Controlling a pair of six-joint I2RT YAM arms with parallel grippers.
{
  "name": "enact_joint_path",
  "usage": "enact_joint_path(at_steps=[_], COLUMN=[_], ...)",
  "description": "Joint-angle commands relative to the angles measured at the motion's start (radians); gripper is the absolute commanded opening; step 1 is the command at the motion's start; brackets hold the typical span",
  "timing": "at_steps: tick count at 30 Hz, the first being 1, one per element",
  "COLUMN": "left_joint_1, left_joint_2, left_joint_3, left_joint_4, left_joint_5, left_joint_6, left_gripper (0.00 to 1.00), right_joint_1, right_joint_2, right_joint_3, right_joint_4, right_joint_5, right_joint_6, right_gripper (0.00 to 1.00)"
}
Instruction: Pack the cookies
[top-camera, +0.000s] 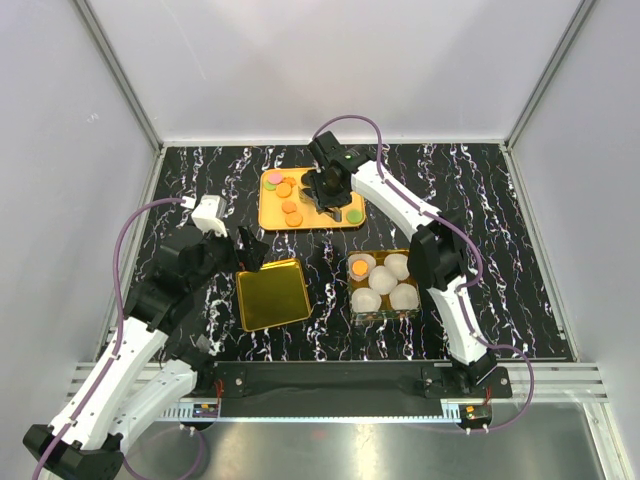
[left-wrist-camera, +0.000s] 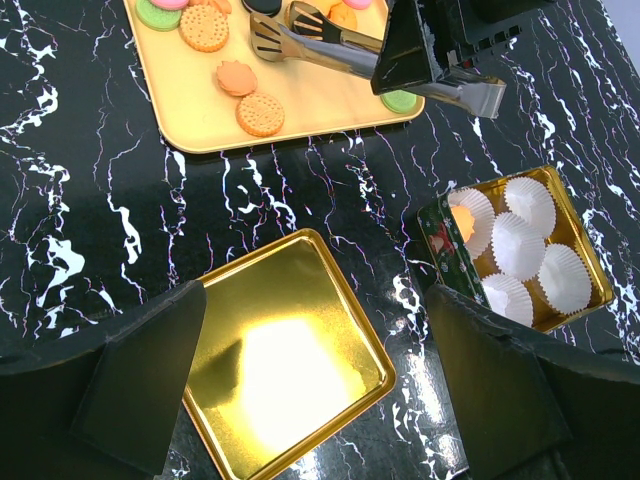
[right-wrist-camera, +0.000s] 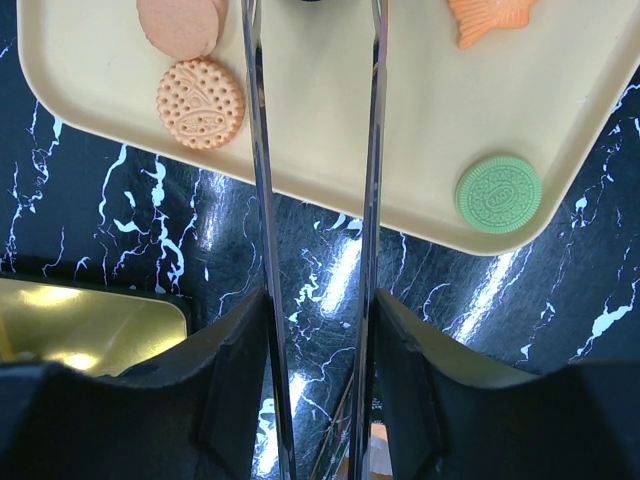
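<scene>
Left wrist: tongs (left-wrist-camera: 320, 55) stretch over the cookies (left-wrist-camera: 260, 113) on the tray (left-wrist-camera: 200, 110).

A black, white-veined tabletop (top-camera: 520, 250) carries a yellow tray (left-wrist-camera: 320, 100) at the back, with metal tongs (left-wrist-camera: 330, 45) above it. Nearer lies a shallow gold lid (top-camera: 272, 293), and beside it a tin (left-wrist-camera: 443, 255) holding five white paper cups (left-wrist-camera: 518, 245).

5 paper cups (left-wrist-camera: 517, 243); 2 green cookies (right-wrist-camera: 497, 193); 1 tongs (left-wrist-camera: 320, 45); 1 tray (left-wrist-camera: 190, 110); 1 tin (left-wrist-camera: 440, 250).
</scene>
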Motion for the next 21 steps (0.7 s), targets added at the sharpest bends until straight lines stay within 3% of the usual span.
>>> enact_joint_path(at_steps=[1,13,21], left_joint_1=[0.005,0.005,0.005], left_joint_2=[-0.008,-0.010,-0.010], left_joint_3=[0.016,0.016,0.016], left_joint_4=[0.033,0.032,0.033], left_joint_5=[0.017,0.012,0.014], left_joint_6=[-0.006,-0.006,-0.006], left_gripper=[0.99,0.99,0.99], right_joint_1=[0.009,0.012,0.014], right_joint_2=[-0.008,0.017,0.004], right_joint_3=[0.045,0.063,0.071], right_joint_4=[0.001,-0.007,-0.014], right_joint_5=[0.009,0.011,0.019], right_joint_6=[-0.009,-0.014,-0.020], right_gripper=[0.50,0.50,0.35])
